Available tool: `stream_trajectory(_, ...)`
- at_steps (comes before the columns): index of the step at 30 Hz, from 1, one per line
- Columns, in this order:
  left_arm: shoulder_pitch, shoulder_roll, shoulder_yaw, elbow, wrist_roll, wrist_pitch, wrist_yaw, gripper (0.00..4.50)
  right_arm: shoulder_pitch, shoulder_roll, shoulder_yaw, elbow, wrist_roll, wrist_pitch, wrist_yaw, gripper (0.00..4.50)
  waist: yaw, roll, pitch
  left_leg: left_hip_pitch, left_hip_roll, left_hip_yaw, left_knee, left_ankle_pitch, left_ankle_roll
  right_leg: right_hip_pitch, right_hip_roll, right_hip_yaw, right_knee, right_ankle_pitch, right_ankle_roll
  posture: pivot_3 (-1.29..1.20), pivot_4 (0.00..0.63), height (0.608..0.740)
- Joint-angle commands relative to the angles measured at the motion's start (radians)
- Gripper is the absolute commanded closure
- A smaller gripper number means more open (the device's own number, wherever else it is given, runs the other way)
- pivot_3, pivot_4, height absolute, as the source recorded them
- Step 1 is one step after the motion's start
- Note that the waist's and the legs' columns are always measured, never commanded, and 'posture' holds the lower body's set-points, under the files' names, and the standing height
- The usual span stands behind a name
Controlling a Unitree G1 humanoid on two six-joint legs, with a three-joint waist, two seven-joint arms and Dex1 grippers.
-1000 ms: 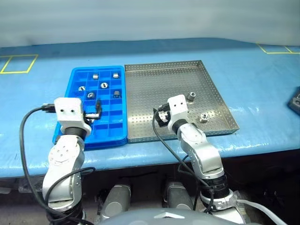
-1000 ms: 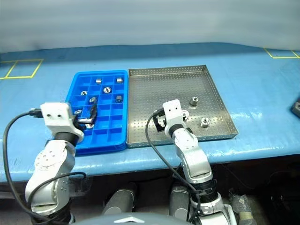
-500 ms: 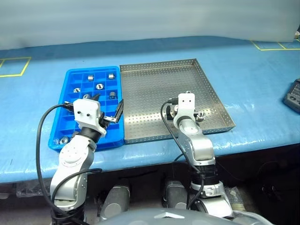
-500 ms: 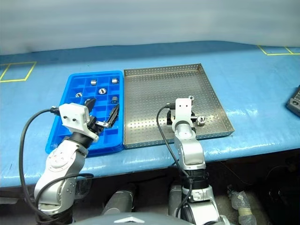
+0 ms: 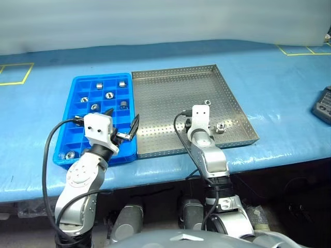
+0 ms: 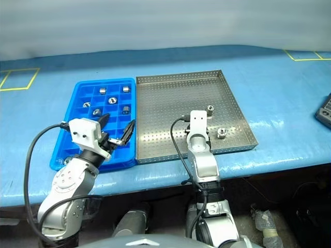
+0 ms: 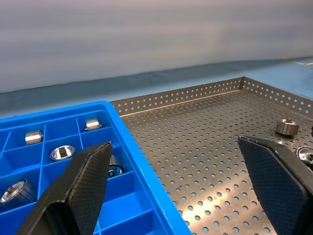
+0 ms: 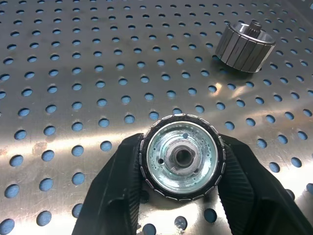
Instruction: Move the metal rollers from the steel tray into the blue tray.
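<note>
The steel tray lies right of the blue tray. Several metal rollers sit in the blue tray's compartments. My right gripper is shut on a metal roller that rests face-up on the perforated floor. A second roller stands just beyond it. From the head, two rollers show beside the right wrist, whose block hides its fingers. Neither of the two is the gripped one. My left gripper stands open over the seam between the trays, holding nothing.
A dark device sits at the table's right edge. Yellow tape marks lie on the blue table cover at the far left and far right. The table's front edge runs just below both trays.
The camera view shifted. My left gripper has swung right from over the blue tray to the seam between the trays. My right wrist has dipped lower and forward over the steel tray's front.
</note>
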Motion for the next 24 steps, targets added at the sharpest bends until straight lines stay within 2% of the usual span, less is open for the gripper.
stream_trajectory(1,0.006,0.003,-0.006,-0.041,-0.007,-0.025,0.009,0.00,-0.011,0.009,0.017,-0.060,0.008,0.004,0.022,2.78,0.000,0.000,0.000,0.000,0.000,0.000,0.000,0.000,0.000,0.000,0.000,0.000,0.000,0.000,0.000,0.09,0.150,0.740)
stream_trajectory(6,0.027,-0.005,0.031,-0.049,0.022,-0.050,0.059,0.00,-0.102,0.010,0.119,-0.109,0.013,-0.001,0.135,2.78,-0.001,0.001,0.001,0.000,0.002,0.000,0.000,0.000,0.000,-0.001,0.002,0.000,0.000,0.000,-0.001,0.14,0.150,0.740)
stream_trajectory(11,0.061,-0.016,0.062,-0.078,0.052,-0.065,0.120,0.00,-0.193,0.026,0.194,-0.070,0.026,-0.035,0.232,2.78,0.013,0.001,0.001,0.001,0.004,-0.002,-0.002,0.000,0.000,-0.001,0.005,0.000,0.000,0.001,-0.003,0.23,0.150,0.740)
stream_trajectory(24,0.281,-0.076,0.169,-0.237,0.092,-0.075,0.235,0.00,-0.382,0.107,0.296,0.215,0.065,-0.193,0.358,2.78,0.117,0.001,0.001,0.000,0.004,-0.003,-0.007,-0.001,-0.001,-0.002,0.006,0.000,-0.006,0.000,-0.004,0.46,0.150,0.740)
